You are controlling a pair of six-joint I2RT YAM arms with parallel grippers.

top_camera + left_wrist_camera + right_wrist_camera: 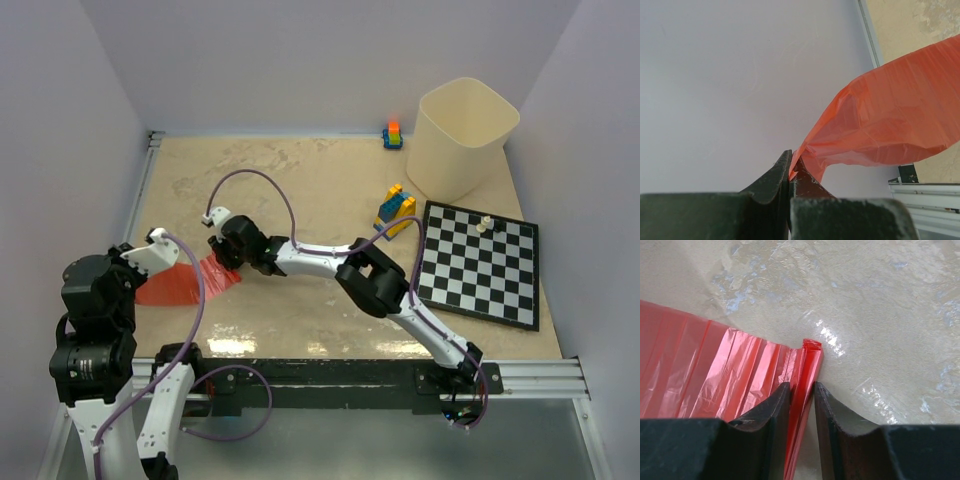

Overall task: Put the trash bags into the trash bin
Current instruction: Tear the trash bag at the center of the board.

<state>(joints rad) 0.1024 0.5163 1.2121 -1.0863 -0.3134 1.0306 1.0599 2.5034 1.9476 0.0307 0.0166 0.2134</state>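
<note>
left gripper (pixel 791 170) raised, clamped on trash bag (pixel 890 120); right gripper (pixel 801 390), arm stretched across, closing on its pleated edge. Grip points hidden overhead.

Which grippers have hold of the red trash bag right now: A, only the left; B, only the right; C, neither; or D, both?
A: the left gripper is shut on one end of the trash bag, and the right gripper is still closing on its folded edge.

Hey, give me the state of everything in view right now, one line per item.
left gripper: shut on one end of the trash bag
right gripper: closing on the bag's folded edge
trash bag: partly unfolded, held at one end
trash bin: upright, nothing visible inside
checkerboard: flat on the table
</note>
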